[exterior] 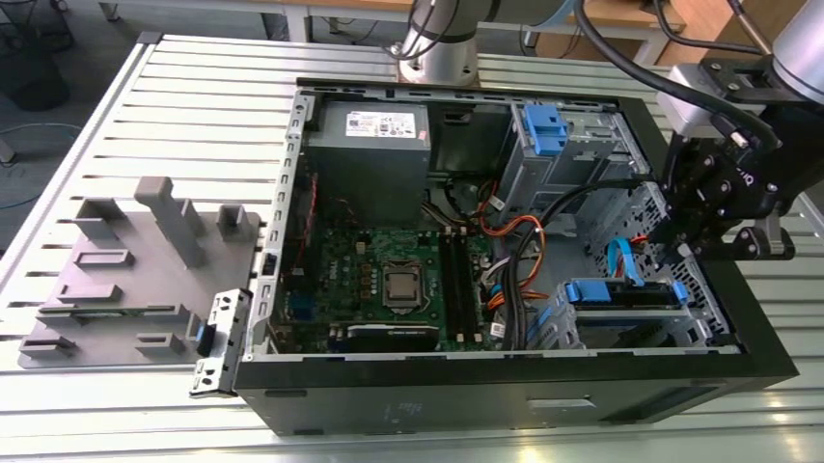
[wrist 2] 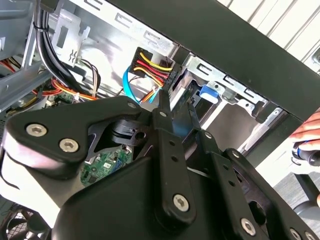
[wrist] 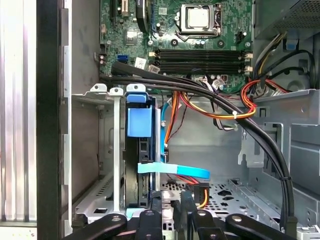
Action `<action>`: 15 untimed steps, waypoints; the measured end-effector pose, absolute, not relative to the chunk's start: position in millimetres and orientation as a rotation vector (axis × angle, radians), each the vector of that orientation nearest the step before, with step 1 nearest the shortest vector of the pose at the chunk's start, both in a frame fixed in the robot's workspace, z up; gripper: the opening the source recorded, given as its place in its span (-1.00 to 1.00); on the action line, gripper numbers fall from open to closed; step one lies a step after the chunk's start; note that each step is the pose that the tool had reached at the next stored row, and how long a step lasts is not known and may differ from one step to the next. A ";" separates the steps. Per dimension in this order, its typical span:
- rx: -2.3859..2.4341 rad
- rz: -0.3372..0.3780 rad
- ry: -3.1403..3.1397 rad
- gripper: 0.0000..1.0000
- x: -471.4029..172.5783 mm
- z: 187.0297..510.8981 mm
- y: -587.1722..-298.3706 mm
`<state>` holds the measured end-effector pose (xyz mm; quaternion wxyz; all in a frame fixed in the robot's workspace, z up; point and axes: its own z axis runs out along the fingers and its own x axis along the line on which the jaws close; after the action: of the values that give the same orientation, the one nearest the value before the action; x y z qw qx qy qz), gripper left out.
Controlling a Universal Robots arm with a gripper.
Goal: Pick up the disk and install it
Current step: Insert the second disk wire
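Observation:
The disk (exterior: 620, 294) sits in the lower drive bay at the front corner of the open computer case (exterior: 515, 381), on the exterior view's right. Its blue carrier frame faces up. In the first wrist view the disk (wrist: 135, 170) stands on edge in the bay, with its blue tab at the top. The second wrist view shows that blue tab on the disk (wrist 2: 209, 92) past the fingers. My gripper (exterior: 680, 249) hangs just above the bay's outer end, part open with nothing in it. Its tips (wrist: 170, 202) are beside the disk, close to a blue data cable (wrist: 172, 171). In the second wrist view the gripper (wrist 2: 175, 106) points at the bay.
A grey drive cage with a blue handle (exterior: 547, 130) and a grey power supply (exterior: 373, 125) stand at the case's far side. Black and orange cables (wrist: 215, 97) cross above the bay. A grey holder (exterior: 129, 270) lies on the slatted table. A person's hand (wrist 2: 307, 135) is beyond the case.

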<state>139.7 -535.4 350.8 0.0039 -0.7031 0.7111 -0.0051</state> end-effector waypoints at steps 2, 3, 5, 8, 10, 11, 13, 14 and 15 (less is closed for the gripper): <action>-2.203 -0.016 2.229 -0.41 139.8 350.6 -535.4; -2.203 -0.016 2.228 -0.41 139.8 350.6 -535.3; -2.203 -0.016 2.228 -0.41 139.9 350.5 -535.1; -2.203 -0.016 2.228 -0.41 140.1 350.6 -535.0; -2.204 -0.016 2.228 -0.41 141.3 350.0 -535.0; -2.203 -0.016 2.228 -0.41 142.2 349.6 -535.1; -2.203 -0.016 2.228 -0.41 145.3 348.8 -535.0; -2.203 -0.016 2.229 -0.41 147.5 348.4 -535.1; -2.203 -0.016 2.229 -0.41 149.8 348.0 -535.1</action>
<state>149.8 -535.1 348.0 0.0038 -0.7031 0.7111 -0.0051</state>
